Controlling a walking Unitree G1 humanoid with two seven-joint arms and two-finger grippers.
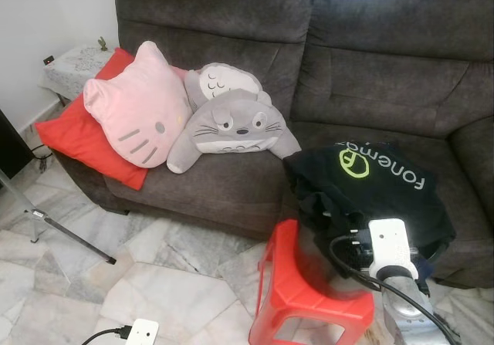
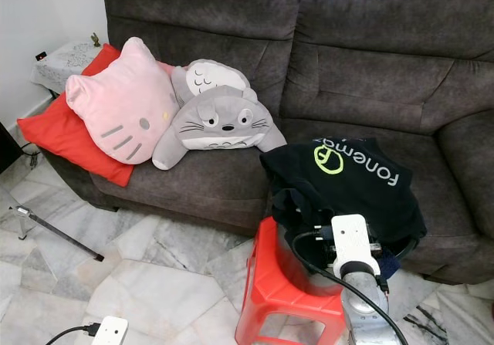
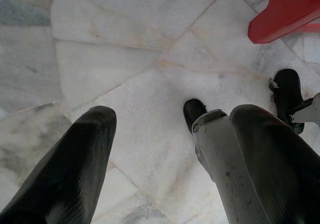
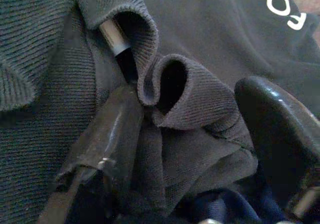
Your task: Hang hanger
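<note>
Reaching into the black polo shirt (image 1: 378,187) at lower right on the bucket on the red stool, we have nothing hung yet. Our right tool (image 4: 190,134) spreads around the bunched collar (image 4: 170,83); the hanger's neck (image 4: 117,46) pokes out just beside one finger (image 4: 112,129). Our left tool (image 3: 165,164) hangs spread over the floor (image 3: 125,58).

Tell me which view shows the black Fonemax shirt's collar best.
The right wrist view: the ribbed collar fills it, folded between the right gripper fingers, a hanger tip poking from the fabric. Both eye views show the whole shirt on the bucket on the red stool, collar hidden behind the wrist.
</note>
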